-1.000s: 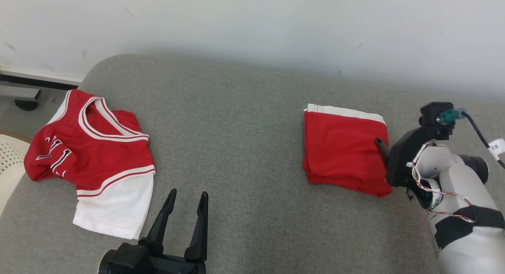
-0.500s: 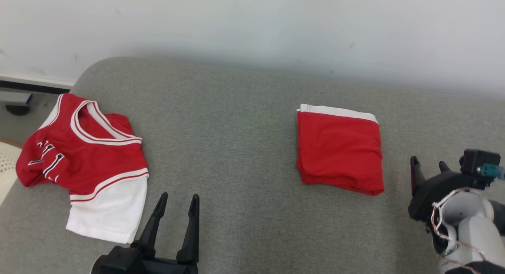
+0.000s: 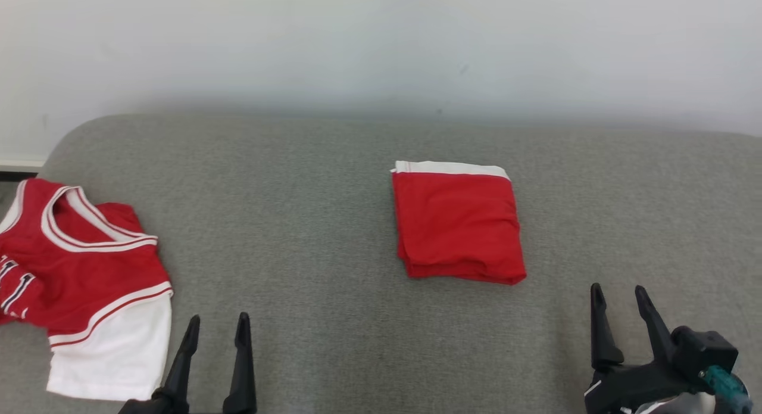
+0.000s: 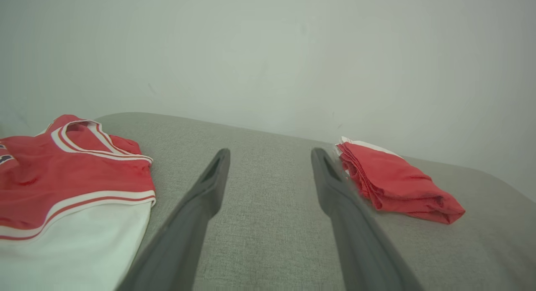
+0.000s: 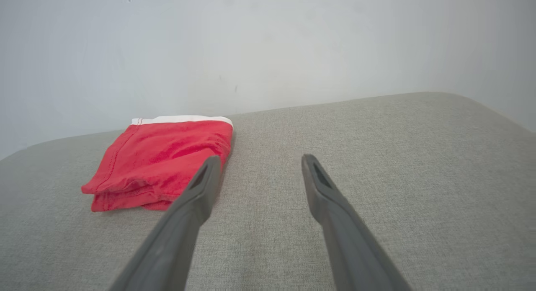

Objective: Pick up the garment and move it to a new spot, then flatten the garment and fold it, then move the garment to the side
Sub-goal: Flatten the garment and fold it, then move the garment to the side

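On my head view I have the folded red fabric garment with a white band (image 3: 458, 223) lying flat on the grey woven upholstered cushion (image 3: 309, 211), a little right of centre, its white edge turned toward the plain white wall (image 3: 381, 44). It is a neat, squarish stack of several layers. My right gripper (image 3: 618, 290) sits low at the near right, fingers spread and holding nothing, clear of the garment's near corner. My left gripper (image 3: 218, 320) is at the near left, also spread and empty, just beside the white hem of a rumpled red-and-white sports jersey with a striped collar (image 3: 89, 277). That jersey lies at the cushion's left end, well apart from the folded garment.
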